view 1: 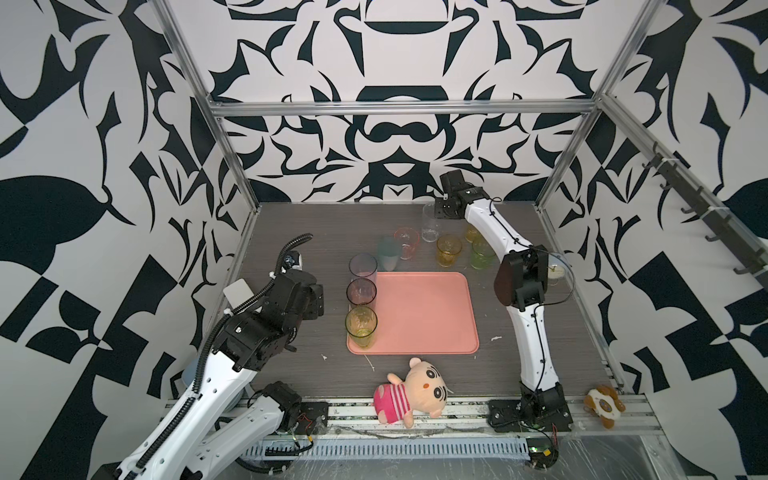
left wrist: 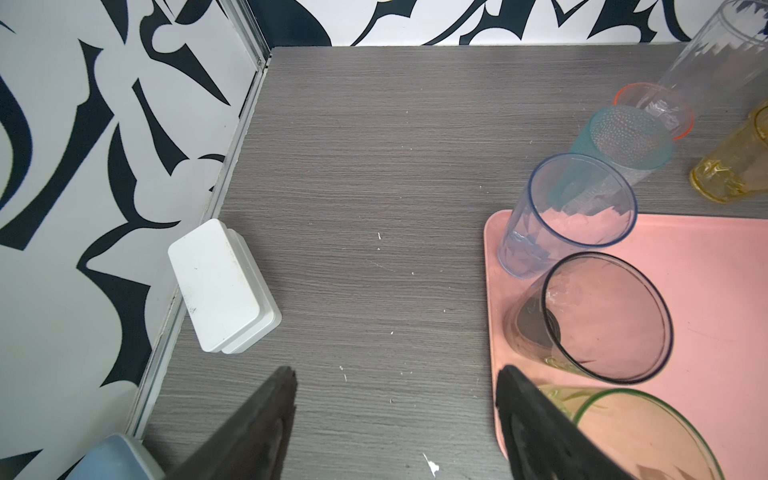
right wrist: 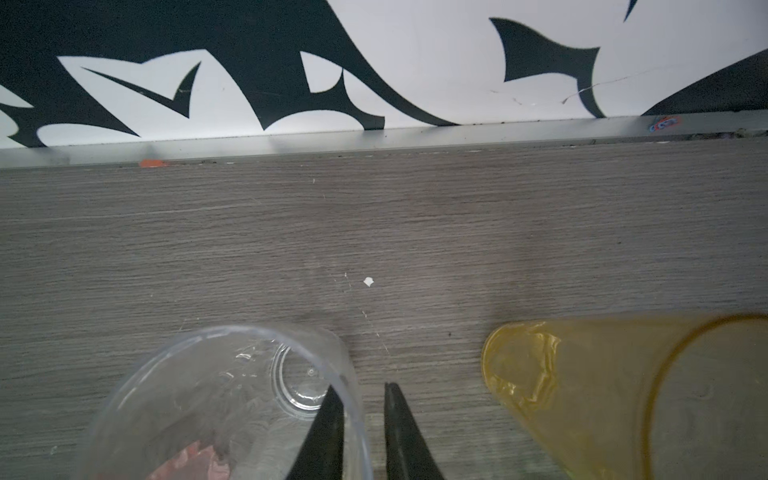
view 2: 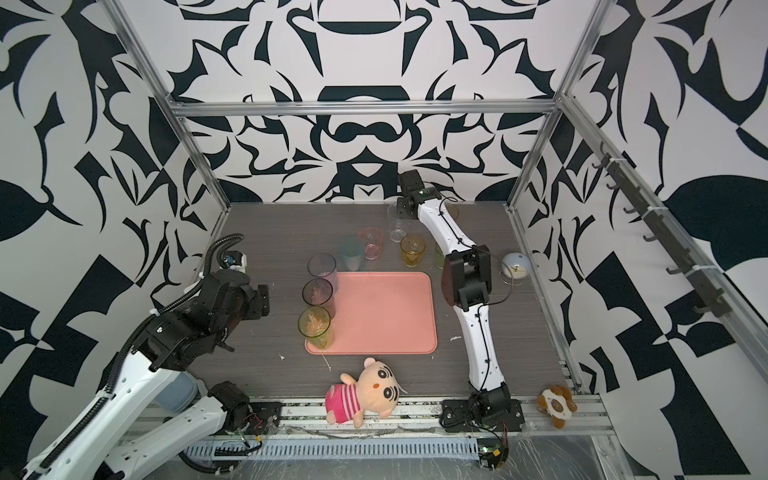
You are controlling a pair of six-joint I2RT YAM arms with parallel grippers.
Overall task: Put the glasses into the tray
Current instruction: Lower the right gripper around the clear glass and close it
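Right gripper: its two black fingers stand close together astride the rim of the tall clear plastic tumbler, one inside and one outside, with the wall between them. A sliver of gap shows on each side, so I cannot tell whether they pinch it.
Clear tumbler: it stands upright on the grey wood-grain table near the back wall, behind the tray and apart from it, in both top views.
Neighbour: a yellow see-through tumbler stands near the right gripper, not touching it.
Left gripper: the jaws are spread wide with nothing between them, above bare table just beside the tray's left rim.
Tray: the flat salmon-pink rectangular tray lies mid-table.
In the tray: three tumblers stand upright in a row along its left edge. The tall blue-grey tumbler is at the back, the smoky tumbler in the middle and the yellow-green tumbler at the front.
Outside the tray: the teal tumbler, the pink tumbler, the amber tumbler and the green tumbler stand on the table behind the tray's back rim.
Elsewhere: a small white box lies by the left wall. A plush doll in a pink striped shirt lies at the table's front edge.
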